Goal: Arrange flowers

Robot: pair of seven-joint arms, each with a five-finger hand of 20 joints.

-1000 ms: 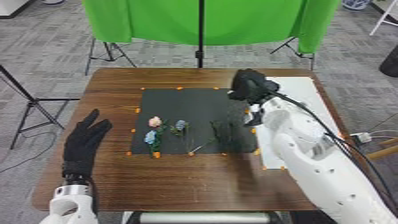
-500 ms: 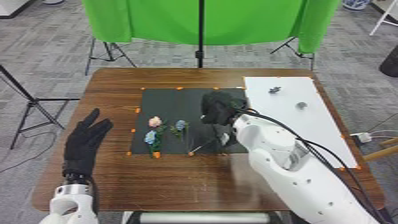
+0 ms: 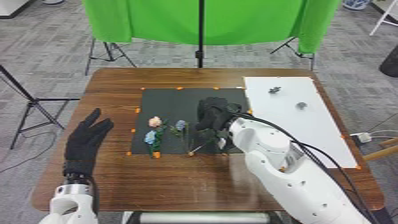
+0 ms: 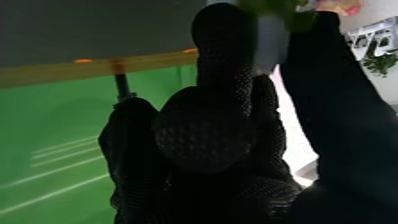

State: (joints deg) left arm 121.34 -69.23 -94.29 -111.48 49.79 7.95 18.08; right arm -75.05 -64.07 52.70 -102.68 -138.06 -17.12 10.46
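A robot's right hand (image 3: 213,111) works low over the right half of a dark mat (image 3: 167,102) on a brown wooden desk (image 3: 155,185), in what appears to be the placing step of a flower-arranging task. Green foliage (image 3: 209,134) shows just beside the hand, near the mat's front edge. At right wrist level, a blurred green leaf (image 4: 275,7) and a pink bloom (image 4: 342,6) sit at the hand's reach; whether the hand is closed on a stem cannot be told.

Three other flowers lie on the mat: a pink flower (image 3: 155,121) by its left edge, a blue flower (image 3: 150,136) just in front of that one, toward the mat's front left corner, and a second blue flower (image 3: 180,125) nearer the mat's middle. To the right of the mat, a white sheet (image 3: 315,132) bears two small items, one dark (image 3: 274,90) and one grey (image 3: 301,105), too small to identify. The left hand (image 3: 85,136), spread wide, rests out of the work to the left of the mat.

The next move likely calls for a gentle release of any held stem onto the mat, then a straight lift of the hand clear of the mat. Loose foliage could snag or drag a neighboring stem.
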